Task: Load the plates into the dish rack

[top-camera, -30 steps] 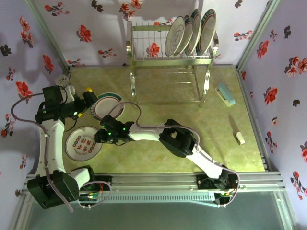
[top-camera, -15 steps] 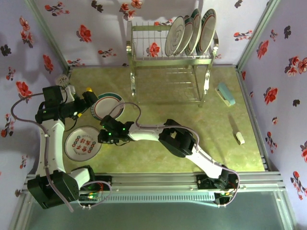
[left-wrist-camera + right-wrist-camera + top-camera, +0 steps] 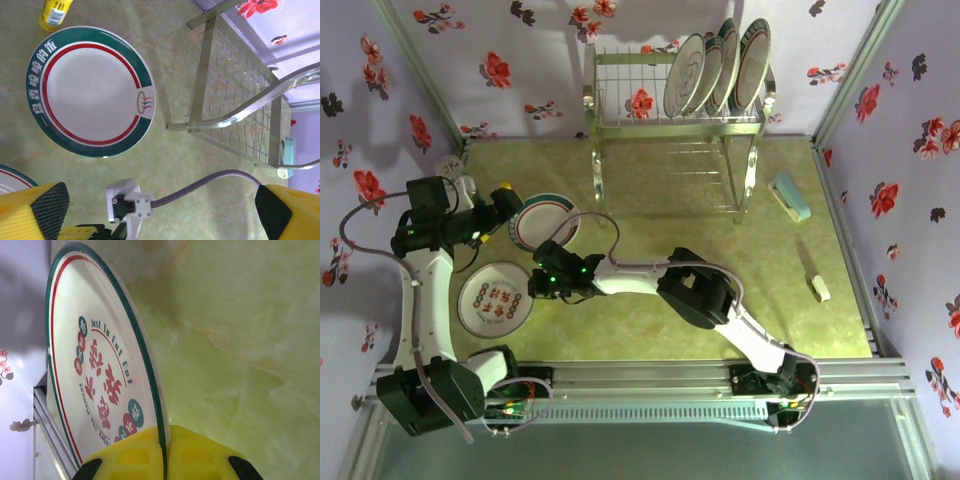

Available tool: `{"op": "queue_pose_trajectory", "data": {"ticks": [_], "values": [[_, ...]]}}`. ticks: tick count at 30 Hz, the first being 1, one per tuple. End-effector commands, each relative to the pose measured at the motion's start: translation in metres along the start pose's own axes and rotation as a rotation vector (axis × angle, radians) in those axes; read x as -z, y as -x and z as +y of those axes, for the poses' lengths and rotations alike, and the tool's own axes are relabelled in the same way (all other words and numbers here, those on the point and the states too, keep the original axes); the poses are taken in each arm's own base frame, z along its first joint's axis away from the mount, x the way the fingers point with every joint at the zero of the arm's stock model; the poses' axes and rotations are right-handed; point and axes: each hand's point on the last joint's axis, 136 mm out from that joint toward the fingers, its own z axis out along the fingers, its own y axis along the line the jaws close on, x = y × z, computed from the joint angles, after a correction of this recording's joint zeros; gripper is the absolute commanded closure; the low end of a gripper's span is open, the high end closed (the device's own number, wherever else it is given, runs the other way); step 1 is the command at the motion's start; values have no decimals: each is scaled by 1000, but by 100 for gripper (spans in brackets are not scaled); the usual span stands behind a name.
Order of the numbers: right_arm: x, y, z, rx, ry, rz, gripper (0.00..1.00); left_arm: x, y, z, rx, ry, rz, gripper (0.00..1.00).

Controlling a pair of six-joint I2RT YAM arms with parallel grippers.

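Two yellow fingers of the right gripper (image 3: 162, 452) are pressed onto the rim of the red-patterned plate (image 3: 95, 370), at 8 o'clock on the table (image 3: 800, 300). The left gripper (image 3: 502, 205) hangs spread wide by a green-banded plate (image 3: 90, 90) at 10 o'clock. Four more plates (image 3: 715, 68) stand upright in the right end of the dish rack (image 3: 620, 120), at 12 o'clock against the flowered wall (image 3: 520, 40).

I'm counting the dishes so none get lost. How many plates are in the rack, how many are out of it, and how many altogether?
Plates standing in the dish rack: 4
Green-rimmed plate lying on the table: 1
Red-patterned plate in the right gripper: 1
Total: 6
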Motion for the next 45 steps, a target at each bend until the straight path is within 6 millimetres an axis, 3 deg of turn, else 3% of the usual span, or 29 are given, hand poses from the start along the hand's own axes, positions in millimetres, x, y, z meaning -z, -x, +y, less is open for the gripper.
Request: {"op": "queue_pose_trajectory", "data": {"ticks": [1, 9, 20, 29, 38, 45], "values": [[33, 19, 2, 53, -53, -82, 100, 12, 8, -7, -38, 6, -24, 0], [108, 37, -11, 116, -171, -192, 100, 21, 17, -8, -48, 18, -49, 0], [228, 40, -42, 174, -435, -316, 100, 17, 20, -5, -32, 23, -51, 0], [327, 29, -99, 184, -755, -412, 100, 14, 22, -5, -25, 22, -49, 0], [383, 28, -129, 195, -945, -477, 100, 11, 22, -3, -12, 24, -46, 0], [425, 33, -131, 221, -1041, -529, 100, 9, 20, -1, -2, 27, -36, 0]]}}
